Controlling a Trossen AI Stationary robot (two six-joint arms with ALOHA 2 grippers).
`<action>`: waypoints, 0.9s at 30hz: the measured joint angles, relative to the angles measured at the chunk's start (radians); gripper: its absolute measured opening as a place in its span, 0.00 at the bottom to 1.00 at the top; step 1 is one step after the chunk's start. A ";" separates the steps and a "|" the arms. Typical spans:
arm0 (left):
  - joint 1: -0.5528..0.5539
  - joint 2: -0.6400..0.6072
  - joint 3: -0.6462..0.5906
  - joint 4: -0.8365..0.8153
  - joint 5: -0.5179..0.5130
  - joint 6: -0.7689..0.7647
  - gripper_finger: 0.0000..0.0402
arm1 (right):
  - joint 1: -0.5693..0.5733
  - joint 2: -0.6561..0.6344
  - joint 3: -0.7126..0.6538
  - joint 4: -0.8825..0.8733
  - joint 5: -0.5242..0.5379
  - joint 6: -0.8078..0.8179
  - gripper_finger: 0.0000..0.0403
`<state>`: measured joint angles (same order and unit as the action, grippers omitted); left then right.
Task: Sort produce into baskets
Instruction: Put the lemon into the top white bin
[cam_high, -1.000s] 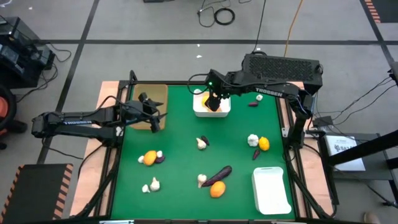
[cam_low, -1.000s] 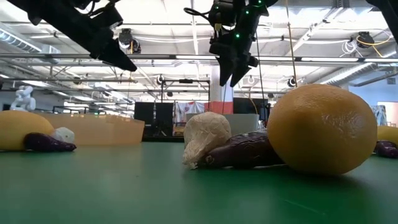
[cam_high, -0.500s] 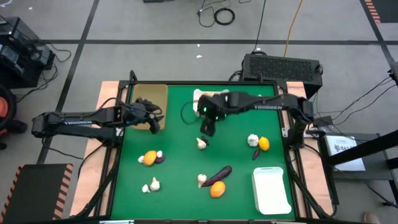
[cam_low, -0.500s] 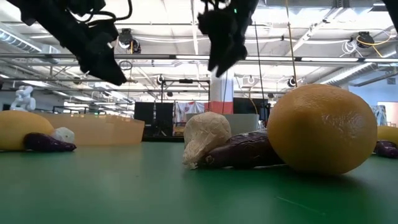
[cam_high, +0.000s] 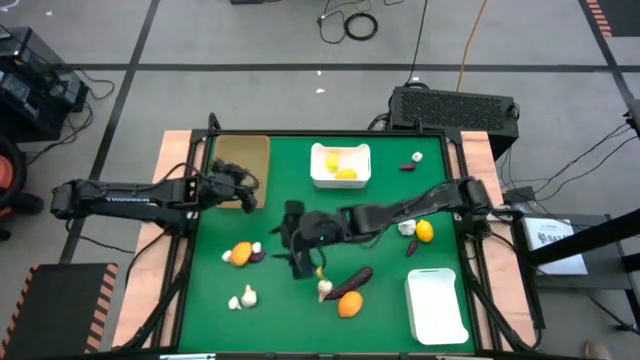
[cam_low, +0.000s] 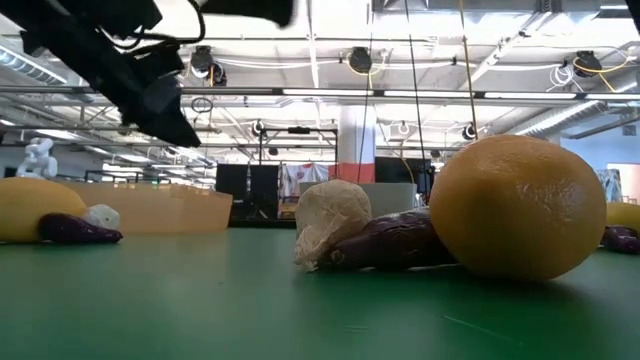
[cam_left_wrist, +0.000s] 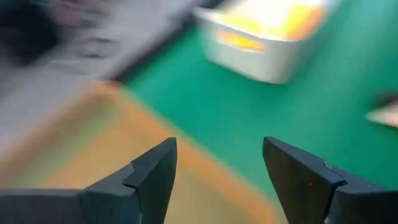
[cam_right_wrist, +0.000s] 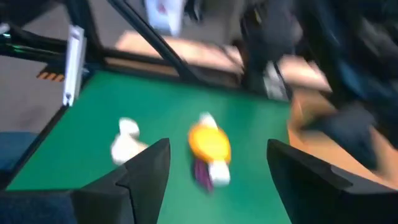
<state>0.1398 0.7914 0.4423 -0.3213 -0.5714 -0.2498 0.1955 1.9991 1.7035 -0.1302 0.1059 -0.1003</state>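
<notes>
My right gripper (cam_high: 296, 260) (cam_right_wrist: 217, 149) hangs open above the middle of the green table, its fingers aimed at an orange fruit (cam_right_wrist: 209, 143) (cam_high: 240, 254) with a white garlic bulb (cam_high: 256, 247) and a purple piece (cam_high: 259, 257) beside it. My left gripper (cam_high: 245, 190) (cam_left_wrist: 219, 146) is open and empty over the near right corner of the tan tray (cam_high: 240, 155). The far white bin (cam_high: 340, 178) (cam_left_wrist: 267, 53) holds yellow fruits. An eggplant (cam_high: 352, 280), a garlic bulb (cam_high: 325, 289) and an orange (cam_high: 349, 305) lie together near the front.
A second white bin (cam_high: 435, 305) stands at the near right. A garlic bulb (cam_high: 407, 226), a yellow lemon and a purple piece (cam_high: 411, 248) lie at the right. Another garlic bulb (cam_high: 247, 297) sits near left; a bulb (cam_high: 417, 156) and a purple piece (cam_high: 407, 167) lie far right.
My right gripper has swept from above the far white bin across the table's middle toward its near left, tipping from pointing down to more nearly level, and stays open. My left gripper has sunk a little and rolled over the tan tray's corner.
</notes>
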 joint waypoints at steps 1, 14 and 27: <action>0.000 -0.012 0.000 -0.041 -0.101 -0.027 0.61 | 0.006 0.027 0.000 0.058 0.000 -0.049 0.64; 0.004 -0.174 0.000 -0.164 -0.417 -0.128 0.61 | -0.050 0.321 0.002 0.538 -0.114 -0.118 0.64; 0.004 -0.186 0.000 -0.148 -0.429 -0.102 0.61 | -0.091 0.582 0.474 0.216 -0.192 -0.117 0.71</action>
<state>0.1436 0.6052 0.4423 -0.4695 -1.0008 -0.3518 0.1040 2.5812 2.1773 0.0859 -0.0861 -0.2174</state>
